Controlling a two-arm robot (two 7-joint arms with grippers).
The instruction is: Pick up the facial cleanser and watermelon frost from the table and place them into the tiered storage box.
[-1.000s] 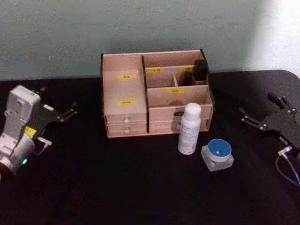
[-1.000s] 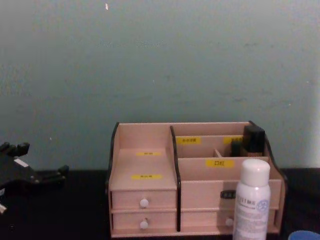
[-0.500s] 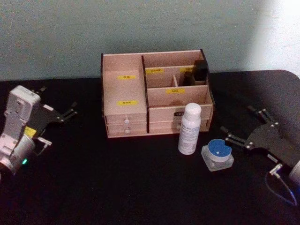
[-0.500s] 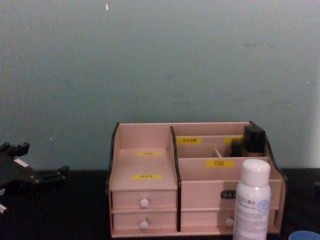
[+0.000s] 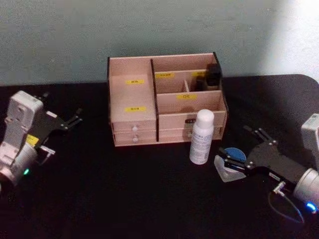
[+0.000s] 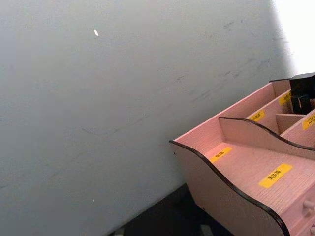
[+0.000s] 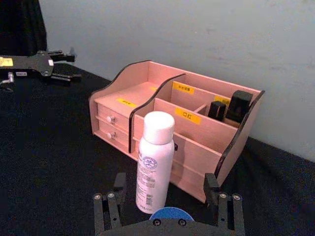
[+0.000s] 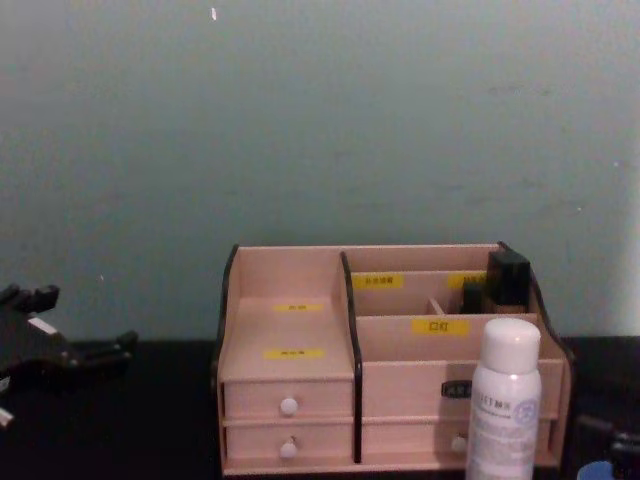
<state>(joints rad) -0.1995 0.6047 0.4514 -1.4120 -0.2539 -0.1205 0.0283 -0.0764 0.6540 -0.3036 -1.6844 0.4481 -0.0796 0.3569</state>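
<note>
A white bottle [image 5: 201,137] with a white cap stands upright in front of the tiered storage box [image 5: 130,94], at its right half. To the bottle's right sits a small clear jar with a blue lid [image 5: 233,154]. I cannot read which is the cleanser and which the watermelon frost. My right gripper [image 5: 233,143] is open, above the jar. In the right wrist view the blue lid [image 7: 170,215] lies between the fingers and the bottle [image 7: 155,162] stands just beyond. My left gripper [image 5: 62,105] hangs open at the far left.
Two black items [image 5: 213,74] stand in the box's back right compartment. The box [image 8: 290,330] has yellow labels and small drawers with white knobs. The black table has free room in front and left of the box. A pale wall stands behind.
My right gripper has swung in from the table's right side toward the jar and lowered, and is now above it. The left arm, the bottle and the jar have not moved.
</note>
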